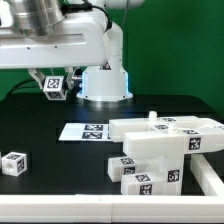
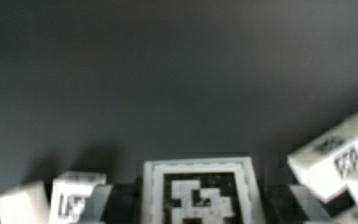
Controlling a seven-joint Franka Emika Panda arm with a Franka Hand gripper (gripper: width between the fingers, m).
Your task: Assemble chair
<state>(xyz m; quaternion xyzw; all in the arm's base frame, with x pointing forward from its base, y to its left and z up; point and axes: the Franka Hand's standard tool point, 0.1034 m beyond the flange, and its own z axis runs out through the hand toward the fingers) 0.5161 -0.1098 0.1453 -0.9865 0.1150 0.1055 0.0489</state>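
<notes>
While a loose cube (image 1: 13,163) sits near at eight o'clock and the half-built chair (image 1: 160,150) at four o'clock, the marker board (image 1: 85,131) lies mid-table. Farther, at ten o'clock, the gripper (image 1: 53,88) hangs clamped on a tagged chair part (image 2: 201,190). Tilting in that grip, the part could miss its socket or knock the assembly.

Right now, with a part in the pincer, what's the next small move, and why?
Probably carry it toward the partly built chair on the exterior view's right. The pincer holds a tagged white part high above the table, well apart from that assembly.
</notes>
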